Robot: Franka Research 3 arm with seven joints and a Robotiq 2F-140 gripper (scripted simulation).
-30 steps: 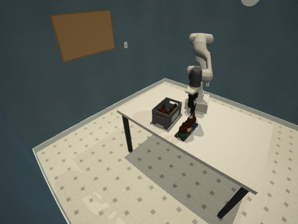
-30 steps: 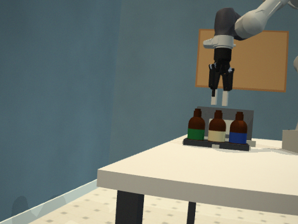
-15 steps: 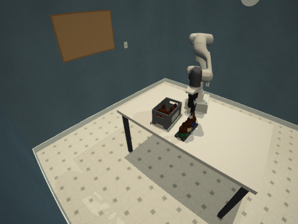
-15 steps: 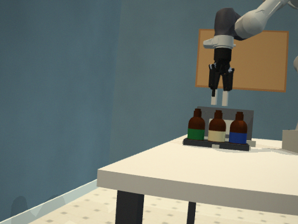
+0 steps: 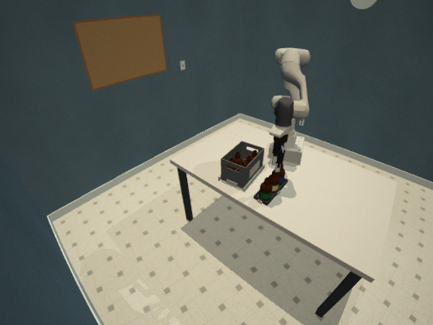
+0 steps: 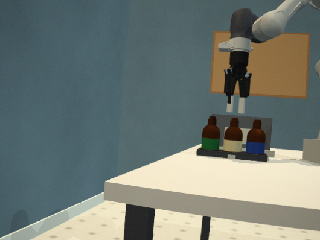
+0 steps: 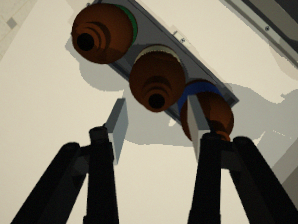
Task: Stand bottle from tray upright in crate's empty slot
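Hovering: gripper [image 5: 278, 168] [image 6: 235, 112] [image 7: 157, 109], fingers partly spread, nothing between them.
Bottles: green- [image 5: 265, 190] [image 6: 211, 135] [image 7: 103, 34], cream- [image 5: 274, 182] [image 6: 233, 138] [image 7: 157, 80] and blue-labelled [image 6: 256, 140] [image 7: 207, 111], upright in tray [image 5: 266, 201] [image 6: 217, 154] [image 7: 165, 43].
Crate [image 5: 241, 173] [image 6: 268, 132]: ten o'clock of tray, top view.

My pincer [image 5: 278, 169] [image 6: 235, 113] [image 7: 157, 109] and everything in view around it are showing no visible change from moments earlier.
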